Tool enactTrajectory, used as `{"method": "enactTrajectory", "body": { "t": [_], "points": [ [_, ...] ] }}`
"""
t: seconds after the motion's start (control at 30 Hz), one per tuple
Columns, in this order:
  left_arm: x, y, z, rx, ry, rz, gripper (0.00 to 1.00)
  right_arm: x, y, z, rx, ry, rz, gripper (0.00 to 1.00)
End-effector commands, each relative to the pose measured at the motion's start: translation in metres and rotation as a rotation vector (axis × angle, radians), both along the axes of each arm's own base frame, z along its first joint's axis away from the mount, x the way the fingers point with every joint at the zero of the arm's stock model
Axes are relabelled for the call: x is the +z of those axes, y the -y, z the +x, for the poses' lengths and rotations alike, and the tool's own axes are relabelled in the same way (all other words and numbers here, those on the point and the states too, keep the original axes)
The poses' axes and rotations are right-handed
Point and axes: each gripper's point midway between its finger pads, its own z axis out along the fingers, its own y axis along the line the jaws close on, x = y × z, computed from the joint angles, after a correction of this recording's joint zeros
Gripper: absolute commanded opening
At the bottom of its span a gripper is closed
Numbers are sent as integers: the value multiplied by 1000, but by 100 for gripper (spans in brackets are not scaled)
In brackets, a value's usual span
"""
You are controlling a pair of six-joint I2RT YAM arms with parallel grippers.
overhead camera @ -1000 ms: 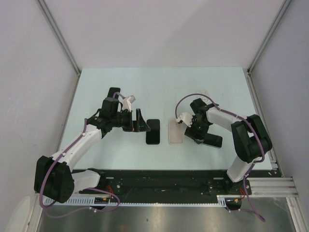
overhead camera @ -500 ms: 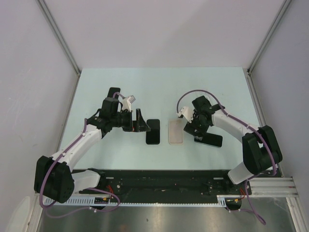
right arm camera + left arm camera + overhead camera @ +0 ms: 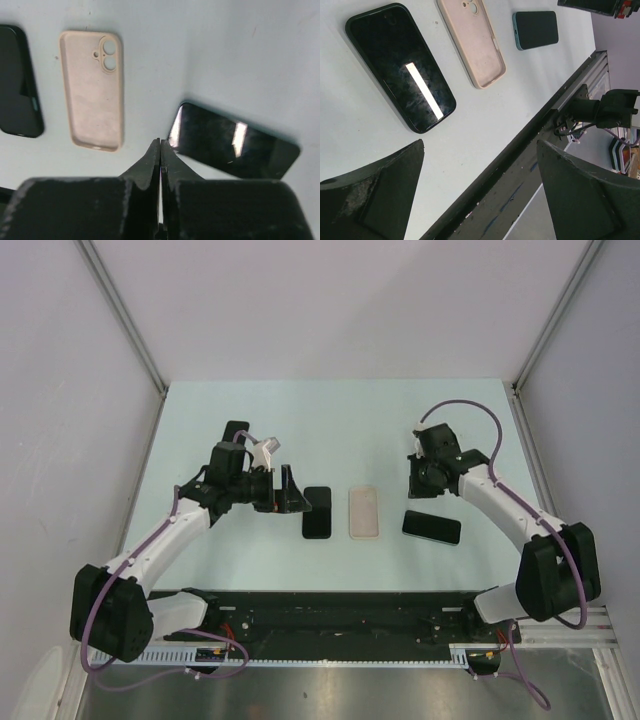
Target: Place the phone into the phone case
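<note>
Top external view: left of centre, the left hand (image 3: 290, 492) gapes empty beside a dark phone (image 3: 318, 512). The beige case (image 3: 364, 512) lies unfilled on the surface (image 3: 250, 410). At right lies a second phone (image 3: 432, 527), and the right hand (image 3: 417, 485) is pinched closed on nothing. Insertion seems not yet begun.

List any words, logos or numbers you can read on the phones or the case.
No readable text anywhere.
Left phone: dark face, only glare.
Right phone: dark face, only glare.
Case: plain, with no logo or lettering.
</note>
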Motion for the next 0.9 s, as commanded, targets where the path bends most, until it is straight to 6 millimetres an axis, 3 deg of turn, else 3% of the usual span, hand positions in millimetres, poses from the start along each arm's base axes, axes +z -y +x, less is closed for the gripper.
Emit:
{"method": "enactTrajectory", "body": {
  "t": [0.0,0.1,0.3,0.43,0.53,0.87],
  "points": [
    [11,1,-1,-10,36,-34,97,8,-6,-22,-387,-66,143,0],
    [13,1,-1,-6,44,-34,97,-3,6,-36,-567,-87,134,0],
    [14,1,-1,-10,48,-38,97,-30,58,-79,-930,-171,-1,0],
    [14,1,-2,-9,46,-39,97,-63,83,-105,-1057,-273,-32,0],
    [13,1,-1,-9,41,-37,97,-76,93,-111,-1113,-313,-9,0],
    [11,2,-1,-11,36,-37,97,-91,118,-118,-1183,-295,-121,0]
  ]
}}
